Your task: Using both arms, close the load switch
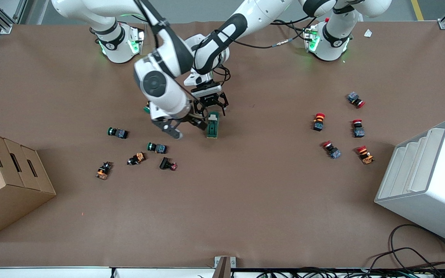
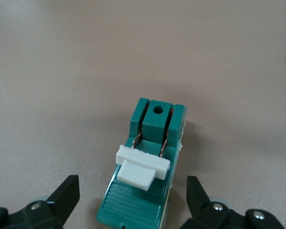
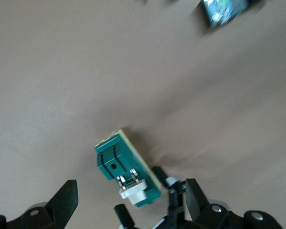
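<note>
The load switch (image 1: 213, 125), a dark green block with a white lever (image 2: 142, 167), lies on the brown table near its middle. My left gripper (image 1: 211, 110) hangs just above it with its fingers open. In the left wrist view the switch (image 2: 155, 121) lies between the two black fingers (image 2: 66, 195), which do not touch it. My right gripper (image 1: 187, 127) is open beside the switch, toward the right arm's end of the table. The right wrist view shows the switch (image 3: 117, 160) between its open fingers (image 3: 66, 200), with the left gripper's fingers close round it.
Green-capped (image 1: 117, 133) and orange push-buttons (image 1: 103, 170) lie near a cardboard box (image 1: 6, 181) toward the right arm's end. Several red-capped push-buttons (image 1: 318, 121) lie near a white bin (image 1: 427, 181) toward the left arm's end. Cables (image 1: 411, 251) trail at the front edge.
</note>
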You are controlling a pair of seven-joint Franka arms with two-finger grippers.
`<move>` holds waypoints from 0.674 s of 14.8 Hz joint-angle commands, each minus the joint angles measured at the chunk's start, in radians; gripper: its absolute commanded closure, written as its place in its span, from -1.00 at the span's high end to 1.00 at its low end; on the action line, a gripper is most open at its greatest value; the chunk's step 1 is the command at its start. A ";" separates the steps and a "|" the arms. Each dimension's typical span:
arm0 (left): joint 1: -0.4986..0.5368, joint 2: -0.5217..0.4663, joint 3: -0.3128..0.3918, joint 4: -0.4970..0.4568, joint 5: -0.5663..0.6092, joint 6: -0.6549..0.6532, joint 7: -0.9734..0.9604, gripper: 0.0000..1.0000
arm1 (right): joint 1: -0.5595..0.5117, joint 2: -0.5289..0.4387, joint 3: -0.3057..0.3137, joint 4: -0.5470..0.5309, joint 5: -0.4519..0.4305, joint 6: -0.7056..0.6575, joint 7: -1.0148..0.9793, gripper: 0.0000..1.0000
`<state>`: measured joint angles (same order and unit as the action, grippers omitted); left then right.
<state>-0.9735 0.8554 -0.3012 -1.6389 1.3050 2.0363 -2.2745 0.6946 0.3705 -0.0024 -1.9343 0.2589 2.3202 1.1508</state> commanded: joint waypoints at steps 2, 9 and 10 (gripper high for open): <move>-0.011 -0.004 0.005 -0.062 0.135 0.008 -0.138 0.99 | 0.058 0.056 -0.011 0.005 0.031 0.083 0.024 1.00; -0.013 0.011 0.005 -0.154 0.352 0.025 -0.333 0.98 | 0.095 0.123 0.005 0.021 0.106 0.143 0.023 1.00; -0.013 0.017 0.005 -0.154 0.370 0.025 -0.333 0.98 | 0.095 0.131 0.009 0.026 0.114 0.143 0.023 1.00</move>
<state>-0.9848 0.8505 -0.3020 -1.7763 1.6364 2.0250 -2.5568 0.7811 0.4844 0.0012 -1.9256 0.3370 2.4587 1.1708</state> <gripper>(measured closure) 0.009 0.000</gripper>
